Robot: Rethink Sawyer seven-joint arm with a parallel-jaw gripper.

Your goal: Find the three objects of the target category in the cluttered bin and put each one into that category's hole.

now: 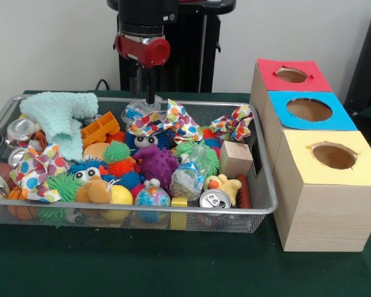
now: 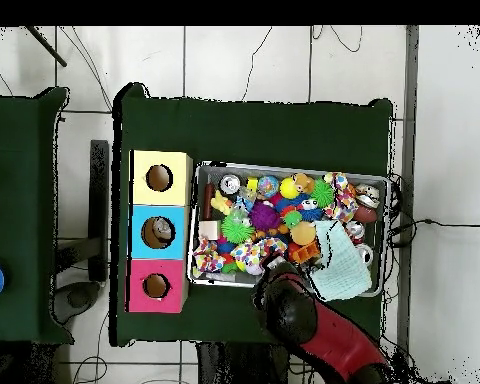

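over the bin's (image 1: 269,207) far edge my gripper (image 1: 143,93) hovers, fingers' state unclear; still searching, next drop onto a clear plastic bottle.

Red/black arm vertical, wrist straight down, pincer (image 1: 149,97) low at far side; finger state unclear.
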